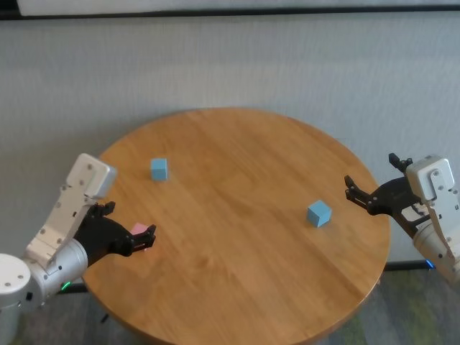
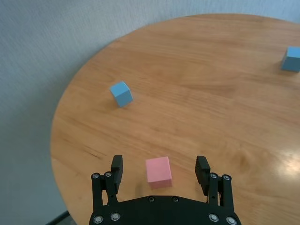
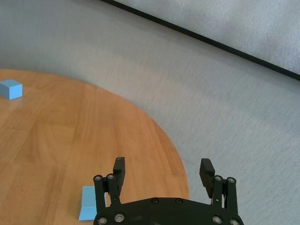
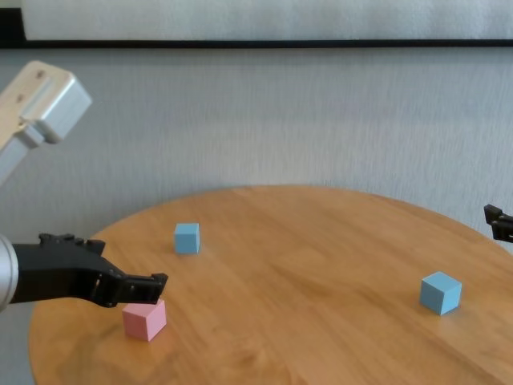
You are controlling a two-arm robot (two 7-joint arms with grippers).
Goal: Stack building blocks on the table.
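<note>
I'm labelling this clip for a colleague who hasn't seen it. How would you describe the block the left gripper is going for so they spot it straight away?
Start at the round wooden table and go to its near-left edge, where the left gripper hangs open. The cube between its fingers is the pink block, resting on the tabletop. It is the only pink one; the far-left block and the right-side block are both light blue.

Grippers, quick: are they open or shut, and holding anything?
Left gripper: jaws open around the pink block on the table, not gripping it.
Right gripper: jaws open, holding nothing, at the table's right edge.
</note>
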